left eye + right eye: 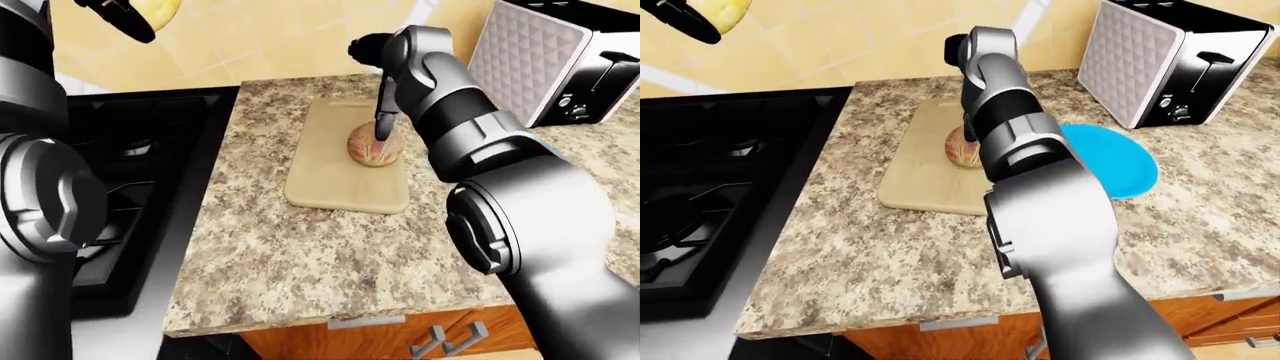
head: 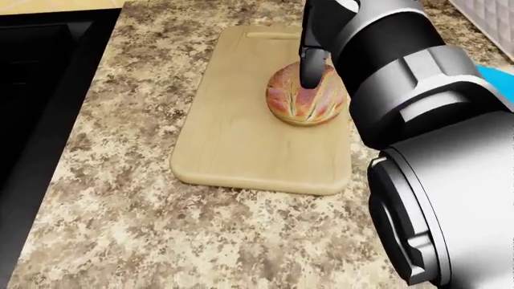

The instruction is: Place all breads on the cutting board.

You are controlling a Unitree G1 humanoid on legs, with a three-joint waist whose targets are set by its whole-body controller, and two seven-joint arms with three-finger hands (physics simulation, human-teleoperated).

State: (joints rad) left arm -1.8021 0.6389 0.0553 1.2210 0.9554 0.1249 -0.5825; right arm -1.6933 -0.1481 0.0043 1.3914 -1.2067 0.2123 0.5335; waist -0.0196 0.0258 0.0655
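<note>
Now the roll [image 2: 306, 95] sits on the board [image 2: 241, 138], right fingers [image 2: 313, 69] touching it, grip unclear; lifting carelessly could drag it off. Left fingers [image 1: 125, 19] pinch another bread [image 1: 160, 7].

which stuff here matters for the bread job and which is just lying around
Job:
round loaf, on the cutting board
yellowish bread in the raised left hand
right hand, at the loaf

Lying about:
toaster
blue plate
stove

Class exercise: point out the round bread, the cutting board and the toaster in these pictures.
round bread [image 2: 307, 102], head view, on its scored crust.
cutting board [image 2: 241, 138], head view, on bare wood left of the bread.
toaster [image 1: 1140, 64], right-eye view, on its quilted side panel.
</note>
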